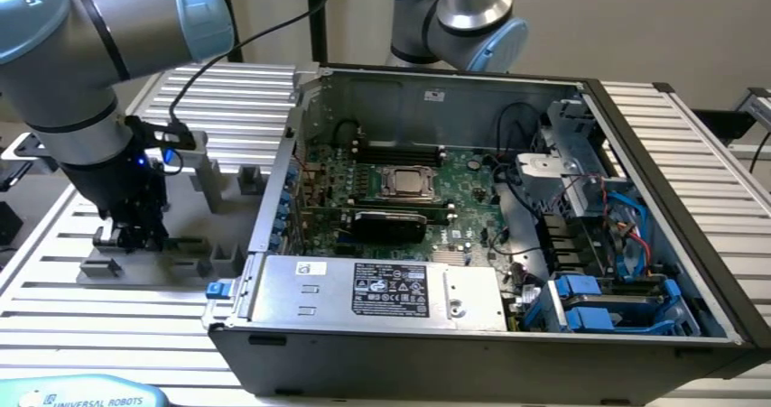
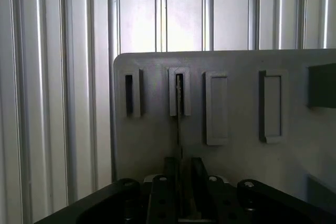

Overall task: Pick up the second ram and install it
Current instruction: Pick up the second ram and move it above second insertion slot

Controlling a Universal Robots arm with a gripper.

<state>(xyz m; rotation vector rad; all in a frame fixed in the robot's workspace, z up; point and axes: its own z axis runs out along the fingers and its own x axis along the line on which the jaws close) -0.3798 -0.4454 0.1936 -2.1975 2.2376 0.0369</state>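
The black two-fingered gripper [image 2: 182, 162] hangs spread astride the thin dark-green circuit-board stick [image 2: 179, 129], which stands on edge in the grey plastic fixture plate's [image 2: 236, 150] second slot from its side edge

I count four raised slot blocks [image 2: 216, 108] on one gray fixture plate [image 2: 241, 156] just ahead of my gripper [image 2: 181, 169], and one ram stick [image 2: 179, 129] standing edge-on in one block. Beside my tool: one open computer case [image 1: 482, 357], one processor [image 1: 407, 181] inside it. Two robot arms [image 1: 464, 19], mine included.
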